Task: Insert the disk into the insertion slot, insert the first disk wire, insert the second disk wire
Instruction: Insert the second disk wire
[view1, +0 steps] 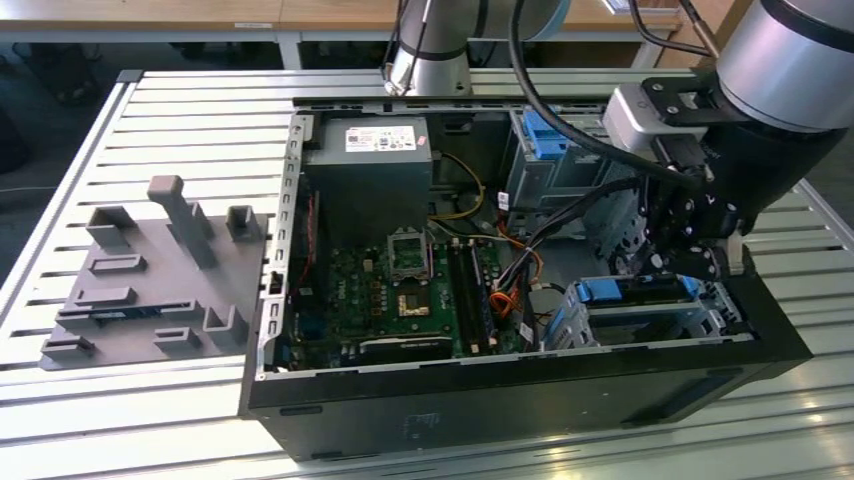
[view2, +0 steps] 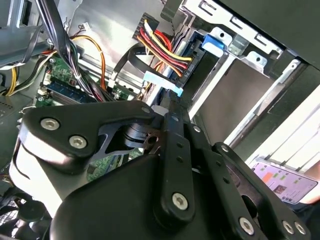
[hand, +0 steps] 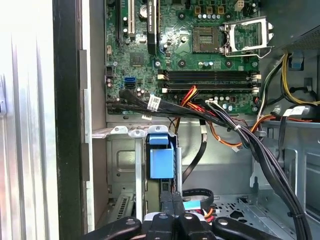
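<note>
The disk (view1: 638, 290), framed by its blue carrier, sits inside the insertion slot (view1: 607, 325) at the near corner of the open computer case on the exterior view's right. The carrier's blue end (hand: 161, 160) shows between the slot's metal walls (hand: 122, 165). A red, yellow and black wire bundle (view2: 167, 52) ends in a black plug at the disk's edge. My gripper (view1: 665, 268) hangs just above the disk, fingers (hand: 167, 202) pressed together. A light-blue connector (view2: 162, 82) on a black cable lies at the fingertips; it is not pinched.
The green motherboard (view1: 400, 290) and the grey power supply (view1: 367, 165) take up the rest of the case. A taller silver cage with a blue clip (view1: 545, 135) stands behind the arm. Loose cables (hand: 240, 135) cross the bay. A grey fixture block (view1: 147, 280) rests on the slatted table.
</note>
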